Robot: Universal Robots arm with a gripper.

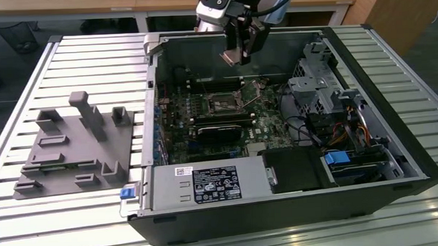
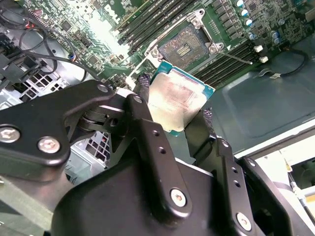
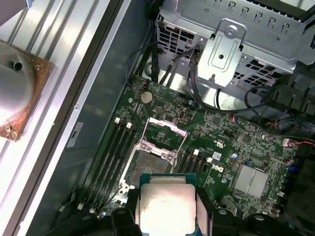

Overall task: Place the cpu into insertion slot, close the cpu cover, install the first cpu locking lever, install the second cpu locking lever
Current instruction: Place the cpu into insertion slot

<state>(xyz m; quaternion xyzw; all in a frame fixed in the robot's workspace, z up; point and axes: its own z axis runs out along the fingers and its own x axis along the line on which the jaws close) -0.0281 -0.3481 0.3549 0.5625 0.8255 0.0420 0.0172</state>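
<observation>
One big computer case (image 1: 280,214) lies open on its side on the slatted table (image 1: 92,56), which is why I can come at it from above: the whole motherboard (image 1: 204,123) faces up at me. Down a size, my gripper (image 1: 240,57) hangs high over the board, above the case's rim in the exterior view and not down among the parts.

Smaller now: the cpu cover (image 3: 160,149) stands swung up off its seat in the first wrist view. I judge it stands that way so the insertion slot (image 3: 146,169) beneath lies bare. The slot's dark square centre is uncovered with nothing in it, and the long memory slots (image 3: 110,152) run just beside it.

Smallest of all, the cpu (image 2: 177,101): I have it, jaws closed in on it, fingers (image 2: 147,123) pressing two opposite edges, grey metal top toward my cameras. The edge grip, I reckon, keeps my pads off the flat faces.

In both wrist views the chip hangs between me and the slot, apart from it, with the slot showing just past the chip's far edge. So: chip in my grip, in the air, slot open, cover up, nothing seated yet. A locking lever I can pick out, a thin metal bar running out from the slot's side.
</observation>
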